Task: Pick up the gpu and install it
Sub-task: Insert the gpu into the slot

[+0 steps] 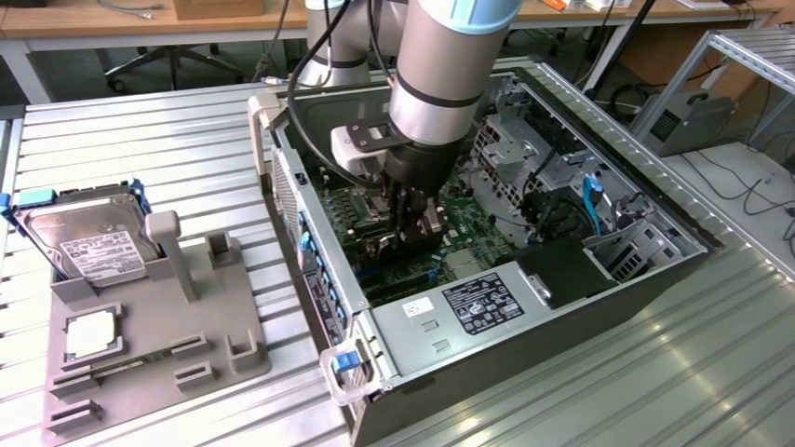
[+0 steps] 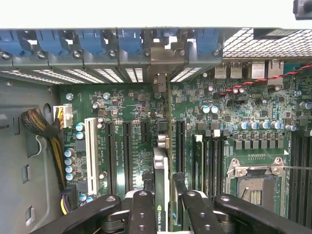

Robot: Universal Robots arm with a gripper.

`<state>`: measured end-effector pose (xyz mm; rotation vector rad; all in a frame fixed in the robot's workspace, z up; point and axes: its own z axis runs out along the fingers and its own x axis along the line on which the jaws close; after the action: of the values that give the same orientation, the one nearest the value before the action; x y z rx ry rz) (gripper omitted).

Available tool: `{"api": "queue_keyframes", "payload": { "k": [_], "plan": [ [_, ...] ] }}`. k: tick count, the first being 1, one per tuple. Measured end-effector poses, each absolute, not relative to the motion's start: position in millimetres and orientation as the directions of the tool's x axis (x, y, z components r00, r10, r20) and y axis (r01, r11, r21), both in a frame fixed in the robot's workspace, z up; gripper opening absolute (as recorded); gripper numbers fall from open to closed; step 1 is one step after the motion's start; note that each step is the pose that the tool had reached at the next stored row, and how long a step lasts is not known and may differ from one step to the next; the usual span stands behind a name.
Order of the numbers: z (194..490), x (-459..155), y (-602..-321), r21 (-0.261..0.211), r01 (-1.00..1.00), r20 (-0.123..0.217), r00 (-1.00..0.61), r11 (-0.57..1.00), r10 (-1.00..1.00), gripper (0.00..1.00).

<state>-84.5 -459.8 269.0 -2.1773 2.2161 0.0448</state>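
The arm reaches down into the open computer case point(image 1: 597, 270), which lies on its side on the ribbed metal counter point(image 1: 149, 140), and the claw point(image 1: 410, 222) sits low over the green motherboard point(image 1: 466, 223). In the wrist view the claw point(image 2: 162, 207) is clenched on the graphics card point(image 2: 161, 185), a thin card seen edge-on, pinched between the two black fingers point(image 2: 141, 212) and standing upright on the motherboard point(image 2: 131, 117). The card runs straight ahead of the claw toward the case's rear wall, where its silver bracket point(image 2: 161, 58) meets the row of blue slot clips point(image 2: 97, 41) — whether it is fully seated in a slot cannot be told. Long black expansion slots point(image 2: 126, 151) lie on either side of the card, with one white slot point(image 2: 90, 153) further off on the side of the braided cable bundle point(image 2: 41, 129). On the claw's other side are the memory slots point(image 2: 207, 161) and the empty processor socket point(image 2: 256, 183). In the exterior view, the power supply point(image 1: 466, 303) with its printed label sits just in front of the claw, and a blue cable point(image 1: 589, 205) hangs among the drive bays beyond it to the exterior view's right. Well away from the claw, outside the case, a grey holder tray point(image 1: 162, 345) on the counter carries a hard drive point(image 1: 93, 244) in a blue frame, standing tilted, and a small square silver chip point(image 1: 89, 335) lying flat.
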Motion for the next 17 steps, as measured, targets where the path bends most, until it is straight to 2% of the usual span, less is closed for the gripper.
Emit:
{"api": "queue_keyframes", "payload": {
  "k": [17],
  "plan": [
    [267.1, -84.7, -460.6, -0.004, -1.0, -0.045, -0.018, 0.018, -0.999, 0.26]
  ]
}}
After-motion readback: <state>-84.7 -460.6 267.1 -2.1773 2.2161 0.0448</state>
